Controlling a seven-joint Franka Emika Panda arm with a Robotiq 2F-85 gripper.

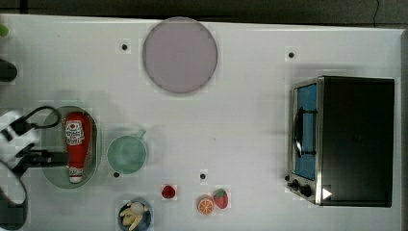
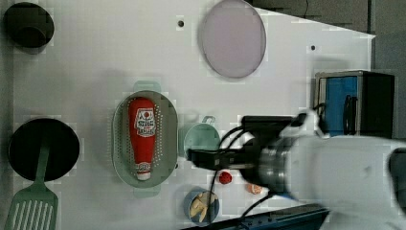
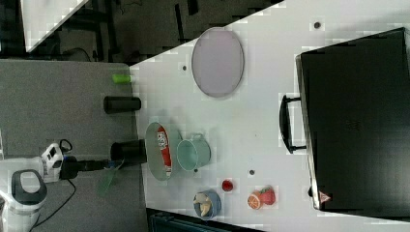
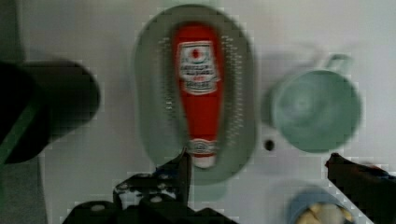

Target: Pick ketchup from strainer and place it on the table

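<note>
A: Where is the ketchup (image 4: 198, 100)?
B: Lying flat along the strainer (image 4: 154, 126), white cap toward the gripper (image 4: 259, 168), on the white table (image 1: 250, 125).
A: And the gripper?
B: Jaws spread wide, gripping nothing, hovering near the strainer's cap end. A green cup (image 4: 315, 112) stands just beside the strainer

place: robot lab, mock kitchen | evidence: white counter (image 1: 250, 120) with marker dots, toy fruit (image 1: 206, 205), toaster oven (image 1: 341, 140), robot arm (image 2: 335, 167)
</note>
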